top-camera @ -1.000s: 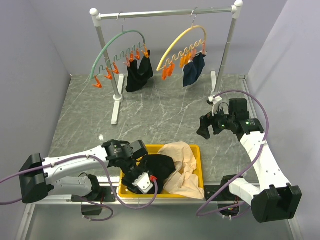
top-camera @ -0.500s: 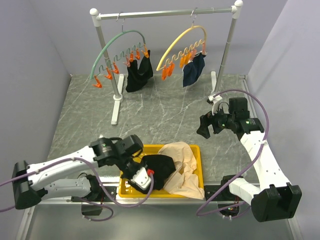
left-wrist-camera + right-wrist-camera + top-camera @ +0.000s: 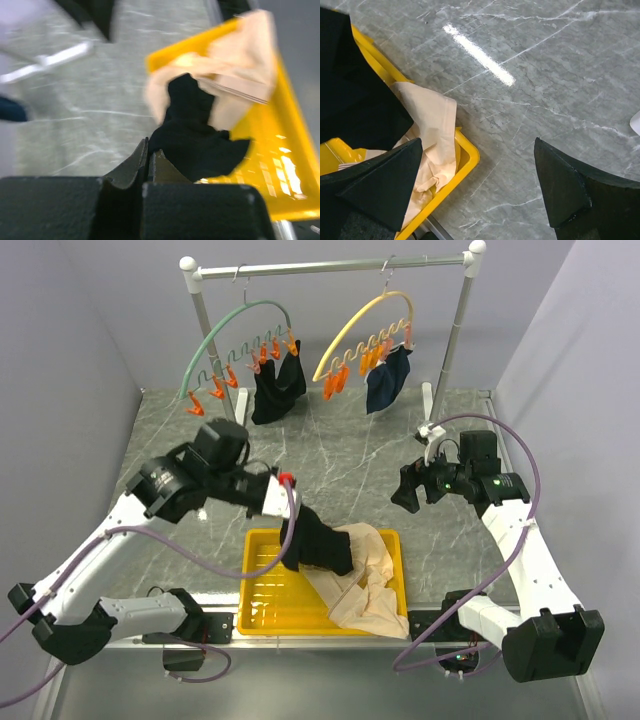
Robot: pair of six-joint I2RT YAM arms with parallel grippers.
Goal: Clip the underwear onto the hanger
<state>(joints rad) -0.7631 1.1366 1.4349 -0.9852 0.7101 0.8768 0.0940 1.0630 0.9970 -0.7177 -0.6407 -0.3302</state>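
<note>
- Top external: the left gripper [image 3: 290, 502] is up over the far edge of the yellow tray [image 3: 262, 621], its jaws pinched together on the top of the black underwear [image 3: 318, 543].
- The underwear hangs down from it, with its lower end draped over the beige garment [image 3: 368, 585] that lies in the tray's right half.
- The pale yellow hanger [image 3: 352, 328] hangs on the rack's rail [image 3: 330, 265], well apart from the underwear. Its orange clips [image 3: 338, 383] run along a wavy wire, and a navy garment [image 3: 388, 376] is clipped at its right end.
- A green hanger [image 3: 228, 332] beside it carries a dark garment [image 3: 277, 382].
- The right gripper [image 3: 405, 495] hovers above the grey marbled table [image 3: 340, 455], right of the tray.
- Left wrist (blurred): the two fingers [image 3: 141, 161] are pressed together on a fold of the underwear [image 3: 192, 135], which trails out over the beige garment [image 3: 250, 55] and the tray [image 3: 287, 150].
- Right wrist: the right gripper [image 3: 477, 146] is spread wide with nothing between its fingers [image 3: 380, 182]. Below it are the table [image 3: 550, 75], a corner of the tray [image 3: 468, 156] and the beige garment [image 3: 432, 122]. The underwear [image 3: 350, 100] fills the upper left.
</note>
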